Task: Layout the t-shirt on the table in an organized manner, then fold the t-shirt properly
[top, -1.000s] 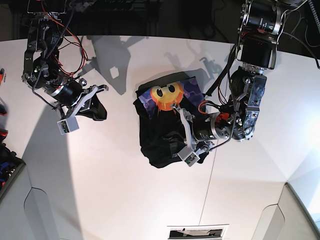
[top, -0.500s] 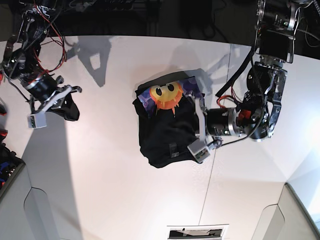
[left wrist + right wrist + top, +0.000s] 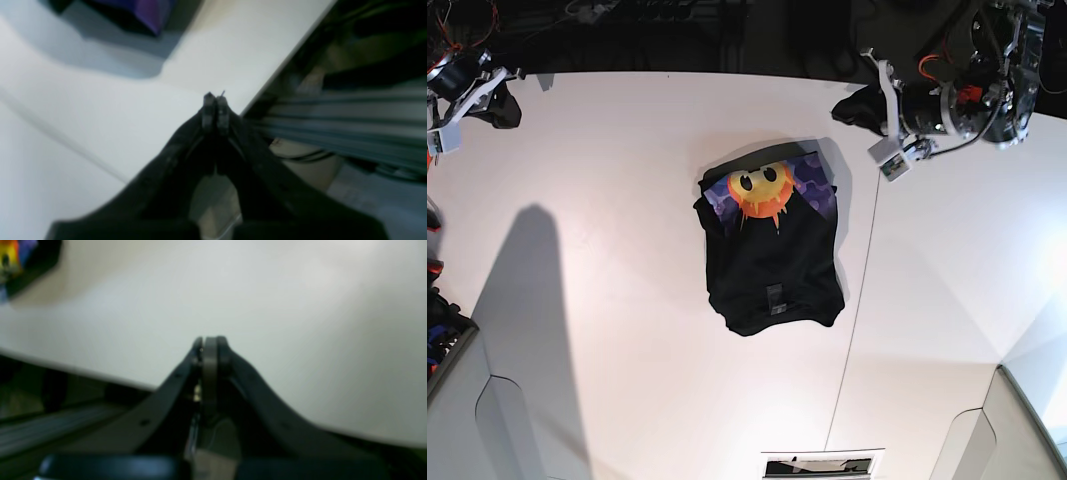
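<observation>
The black t-shirt [image 3: 772, 265] lies folded into a compact rectangle on the middle of the white table [image 3: 627, 300], its sun face [image 3: 762, 190] on the far end and a small tag on top. My left gripper [image 3: 854, 106] hangs shut and empty over the table's far edge, up and right of the shirt. In the left wrist view its fingertips [image 3: 215, 100] meet, with the shirt's purple patch [image 3: 146, 13] far off. My right gripper [image 3: 502, 100] is shut and empty at the far left corner. Its closed tips [image 3: 208, 341] hover above bare table, and the t-shirt [image 3: 13, 260] shows only in the corner.
A thin dark seam [image 3: 857, 300] crosses the table just right of the shirt. Coloured items and a grey bin edge [image 3: 442, 330] sit at the left border. Dark frame rails [image 3: 333, 110] run beyond the far table edge. A small vent plate [image 3: 822, 465] lies at the near edge.
Both arms have drawn away from the shirt toward the table's far side, the left arm up to the right and the right arm to the far left corner. The shirt stays folded.
</observation>
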Available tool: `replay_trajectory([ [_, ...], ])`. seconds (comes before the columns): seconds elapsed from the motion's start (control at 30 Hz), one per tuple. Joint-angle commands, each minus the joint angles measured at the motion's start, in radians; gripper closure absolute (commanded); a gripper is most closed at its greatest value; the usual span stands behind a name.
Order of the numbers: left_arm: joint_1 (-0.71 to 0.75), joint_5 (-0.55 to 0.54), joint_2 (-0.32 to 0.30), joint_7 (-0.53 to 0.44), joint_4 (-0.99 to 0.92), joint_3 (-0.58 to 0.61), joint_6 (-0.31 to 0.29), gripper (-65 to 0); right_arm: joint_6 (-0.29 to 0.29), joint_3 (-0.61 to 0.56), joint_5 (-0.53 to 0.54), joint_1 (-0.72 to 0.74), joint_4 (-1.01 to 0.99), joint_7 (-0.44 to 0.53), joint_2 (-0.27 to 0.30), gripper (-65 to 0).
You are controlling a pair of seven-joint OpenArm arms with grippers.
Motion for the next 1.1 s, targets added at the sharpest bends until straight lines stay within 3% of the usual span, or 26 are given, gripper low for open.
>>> replay_trajectory([
  [0.0, 0.059, -0.015, -0.008, 0.006, 0.032, -0.019, -0.009, 0.0, 0.008, 0.006, 0.023, -0.037, 0.024, 0.014, 0.018, 0.0],
  [0.17, 0.269, 0.014, -0.005, -0.004, 0.069, -0.059, -0.009, 0.0, 0.008, 0.006, 0.038, -0.18, 0.043, 0.014, 0.031, 0.0],
  [0.37, 0.436, 0.229, -0.006, -0.159, 0.009, -0.056, -0.009, 0.0, 0.007, -0.052, -0.007, -0.343, 0.029, 0.027, 0.031, 0.0],
  [0.53, 0.441, 0.375, 0.001, -0.245, -0.19, -0.034, -0.009, 0.0, 0.003, -0.222, -0.109, -0.373, -0.078, 0.03, 0.034, 0.0],
  [0.7, 0.381, 0.511, 0.039, -0.246, -0.431, 0.086, -0.004, 0.0, -0.027, -0.408, -0.211, -0.318, -0.305, 0.042, 0.033, 0.0],
  [0.93, 0.153, 0.74, 0.103, -0.338, -0.79, 0.291, 0.238, 0.0, -0.106, -0.689, -0.32, -0.066, -0.694, 0.09, 0.014, 0.0],
  [1.07, 0.002, 0.751, 0.158, -0.318, -0.966, 0.393, 0.26, 0.0, -0.119, -0.8, -0.385, 0.101, -0.893, 0.08, -0.025, 0.0],
])
